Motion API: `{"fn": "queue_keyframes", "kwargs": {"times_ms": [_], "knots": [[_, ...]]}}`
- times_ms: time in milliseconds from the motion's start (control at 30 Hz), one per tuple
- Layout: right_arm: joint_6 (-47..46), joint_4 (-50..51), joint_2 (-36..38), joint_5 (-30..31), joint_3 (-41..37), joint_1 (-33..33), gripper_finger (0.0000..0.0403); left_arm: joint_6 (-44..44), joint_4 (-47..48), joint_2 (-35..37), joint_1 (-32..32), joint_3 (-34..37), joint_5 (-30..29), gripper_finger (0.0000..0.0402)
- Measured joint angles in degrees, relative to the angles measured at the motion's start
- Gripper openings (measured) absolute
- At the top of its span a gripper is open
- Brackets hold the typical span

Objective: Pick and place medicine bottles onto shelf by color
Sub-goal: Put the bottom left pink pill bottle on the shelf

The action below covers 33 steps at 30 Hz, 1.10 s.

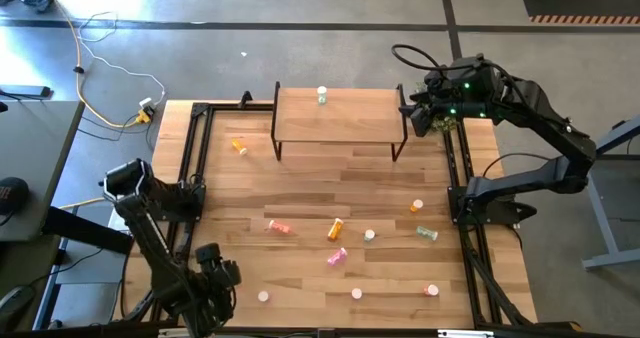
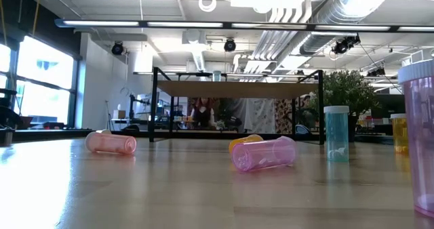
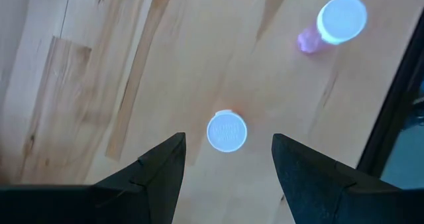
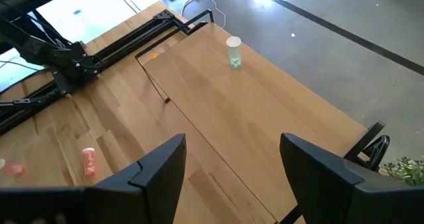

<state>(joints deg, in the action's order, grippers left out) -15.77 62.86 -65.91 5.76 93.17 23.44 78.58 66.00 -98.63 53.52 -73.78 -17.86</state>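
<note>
The shelf (image 1: 335, 116) stands at the table's far side on thin black legs. One green bottle (image 1: 322, 96) stands upright on it, also seen in the right wrist view (image 4: 233, 52). My right gripper (image 1: 415, 116) (image 4: 233, 139) hovers open above the shelf's right end and holds nothing. My left gripper (image 1: 222, 274) (image 3: 228, 138) is open near the table's near left corner. It points down over an upright white-capped bottle (image 3: 227, 131), whose cap shows between the fingers without touching them. A pink bottle (image 3: 338, 22) stands farther off.
Bottles are scattered over the table: orange (image 1: 238, 146) left of the shelf, red (image 1: 278, 226), orange (image 1: 336, 228), pink (image 1: 337, 257), green (image 1: 427, 233), orange (image 1: 417, 207), red (image 1: 431, 291). Black rails (image 1: 190, 168) run along both sides. A potted plant (image 2: 349, 93) stands at the far right.
</note>
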Motion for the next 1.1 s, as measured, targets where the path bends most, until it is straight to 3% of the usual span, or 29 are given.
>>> {"fn": "queue_keyframes", "kwargs": {"times_ms": [1000, 1100], "knots": [[0.8, 0.1, 0.0, 0.0, 0.0, 0.0, 0.0236, 8.9, -0.4, -8.5, -0.3, 0.5, -1.4, 0.0213], [0.8, 0.1, 0.0, 0.0, 0.0, 0.0, 0.0236, 9.9, -3.2, -8.5, -0.6, 3.4, 1.3, 0.0206]]}}
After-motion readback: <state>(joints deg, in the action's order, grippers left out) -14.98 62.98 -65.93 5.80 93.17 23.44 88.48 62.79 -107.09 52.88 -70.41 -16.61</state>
